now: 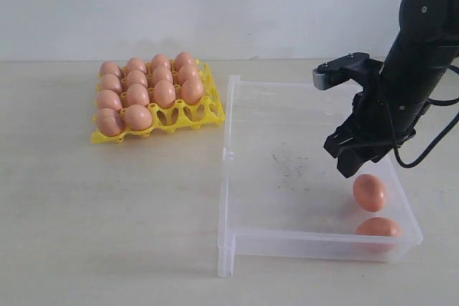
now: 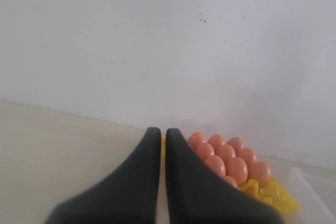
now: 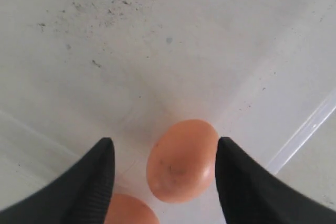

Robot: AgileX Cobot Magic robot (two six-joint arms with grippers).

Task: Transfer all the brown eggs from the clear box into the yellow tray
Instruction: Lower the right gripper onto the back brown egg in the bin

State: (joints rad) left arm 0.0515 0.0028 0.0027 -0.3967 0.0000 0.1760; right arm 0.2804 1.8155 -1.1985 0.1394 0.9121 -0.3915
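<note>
**Currently: two eggs in box, fourteen in tray**

- Box [image 1: 228, 177]: clear, shallow, with dark scuffs mid-floor.
- Eggs in box: two, at its near right corner. One [image 1: 369, 192] lies on the floor; the other [image 1: 378, 227] lies against the near wall, just beside the first.
- Tray [image 1: 179, 116]: yellow, standing left of the box's far left corner, near it but apart. Fourteen eggs [image 1: 137, 94] sit in its cups.
- Right gripper [image 1: 349, 168]: over the box's right side, just above the first egg. Its jaws are parted, and the wrist view shows that egg [image 3: 182, 161] between them, ungripped.
- Left gripper [image 2: 161, 132]: seen only in its wrist view, beyond the tray from the box. Its jaws are together and hold nothing.
</note>
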